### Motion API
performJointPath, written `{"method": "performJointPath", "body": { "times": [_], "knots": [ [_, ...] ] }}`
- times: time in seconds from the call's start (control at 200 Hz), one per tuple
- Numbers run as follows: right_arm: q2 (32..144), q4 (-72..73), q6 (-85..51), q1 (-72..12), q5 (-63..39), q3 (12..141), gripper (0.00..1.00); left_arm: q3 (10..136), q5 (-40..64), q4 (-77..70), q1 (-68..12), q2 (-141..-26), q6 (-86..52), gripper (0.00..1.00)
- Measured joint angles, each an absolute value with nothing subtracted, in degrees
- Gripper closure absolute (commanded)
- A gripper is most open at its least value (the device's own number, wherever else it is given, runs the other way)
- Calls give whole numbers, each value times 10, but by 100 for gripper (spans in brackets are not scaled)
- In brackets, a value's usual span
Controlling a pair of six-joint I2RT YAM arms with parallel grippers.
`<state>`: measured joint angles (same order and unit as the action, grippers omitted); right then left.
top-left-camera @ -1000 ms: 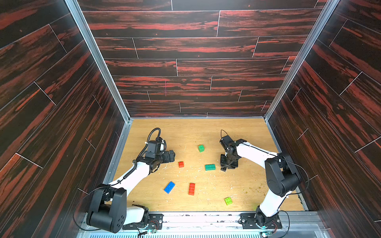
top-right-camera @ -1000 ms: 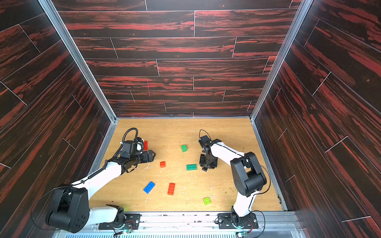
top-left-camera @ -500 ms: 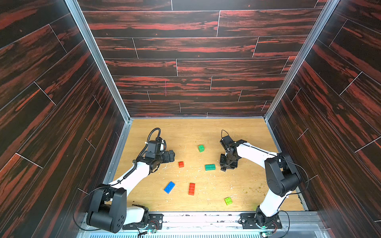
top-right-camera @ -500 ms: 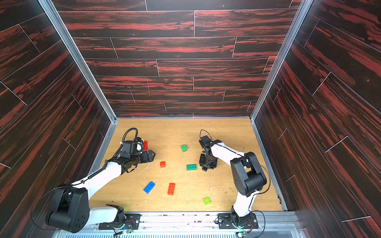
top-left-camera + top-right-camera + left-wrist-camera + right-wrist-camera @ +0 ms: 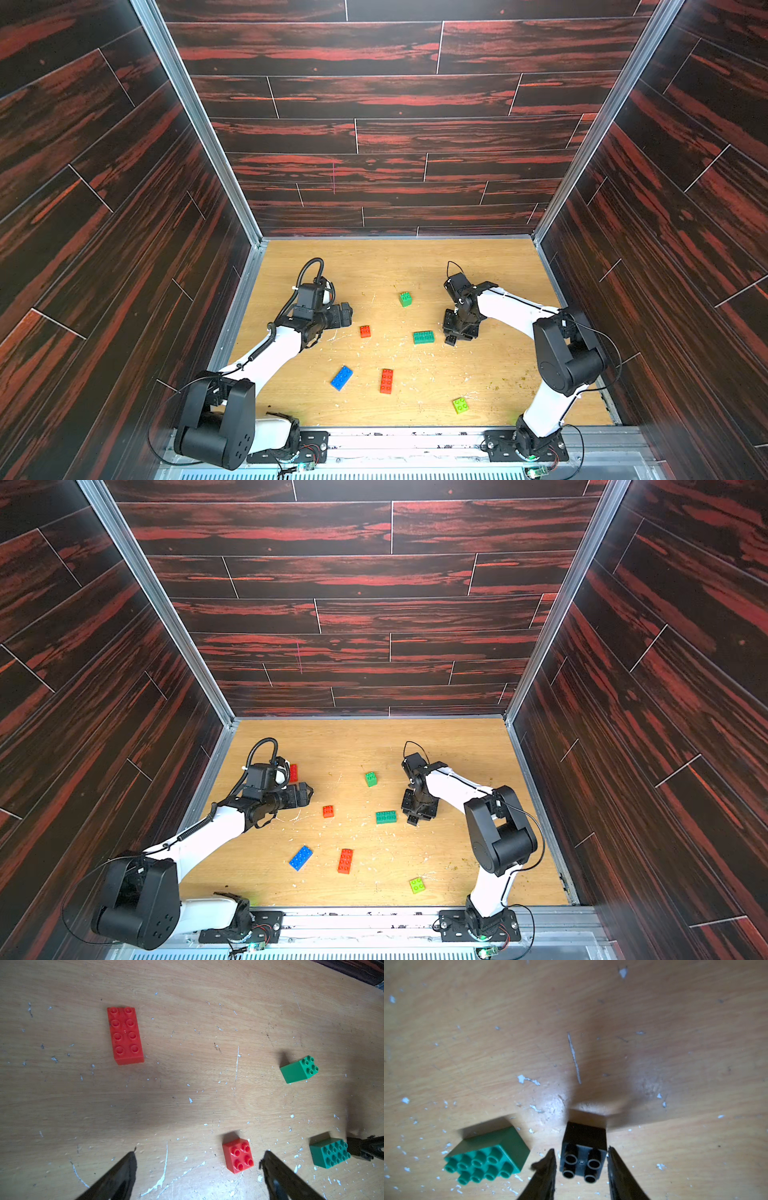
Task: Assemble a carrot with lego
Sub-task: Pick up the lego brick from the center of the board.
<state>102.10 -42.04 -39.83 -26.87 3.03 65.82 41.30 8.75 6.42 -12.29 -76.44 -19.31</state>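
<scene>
1. Wooden table (image 5: 374, 266): it carries all the bricks loose and apart, none joined, so we judge the carrot not yet begun.
2. Left arm (image 5: 266, 357): it stretches low from the front left corner toward the middle. Its left fingers (image 5: 120, 1176) stand wide apart and empty, with the small red brick (image 5: 238, 1155) just beside one tip. We read this as lining up a pick.
3. Right arm (image 5: 511, 307): it folds back on itself, wrist aimed steeply down. Its right fingers (image 5: 546, 1174) stand part open beside two opposite flat sides of the black brick; a grip there would leave studs and underside free for pressing. The brick is still on the wood.
4. Oblong bricks: the teal brick (image 5: 492, 1153) lies just beside the black one and is probably its seat. The blue brick (image 5: 341, 377) and the long red brick (image 5: 386, 380) lie nearer the front. The second long red brick (image 5: 124, 1035) sits behind the left wrist.
5. Square bricks: the green brick (image 5: 405, 299) waits mid-table, the lime brick (image 5: 460, 405) near the front.
</scene>
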Motion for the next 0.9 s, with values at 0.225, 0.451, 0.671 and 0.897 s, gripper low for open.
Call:
{"method": "performJointPath", "body": {
  "times": [0.225, 0.451, 0.671, 0.897],
  "knots": [
    [1021, -417, -398, -269, 30, 656, 59, 413, 88, 64, -123, -764, -193, 5],
    [1024, -415, -398, -269, 30, 648, 59, 413, 88, 64, -123, -764, -193, 5],
    [1024, -411, -394, -269, 34, 643, 61, 412, 88, 64, -123, -764, -193, 5],
    [1026, -409, -383, -269, 39, 643, 64, 412, 88, 64, -123, -764, -193, 5]
  ]
}}
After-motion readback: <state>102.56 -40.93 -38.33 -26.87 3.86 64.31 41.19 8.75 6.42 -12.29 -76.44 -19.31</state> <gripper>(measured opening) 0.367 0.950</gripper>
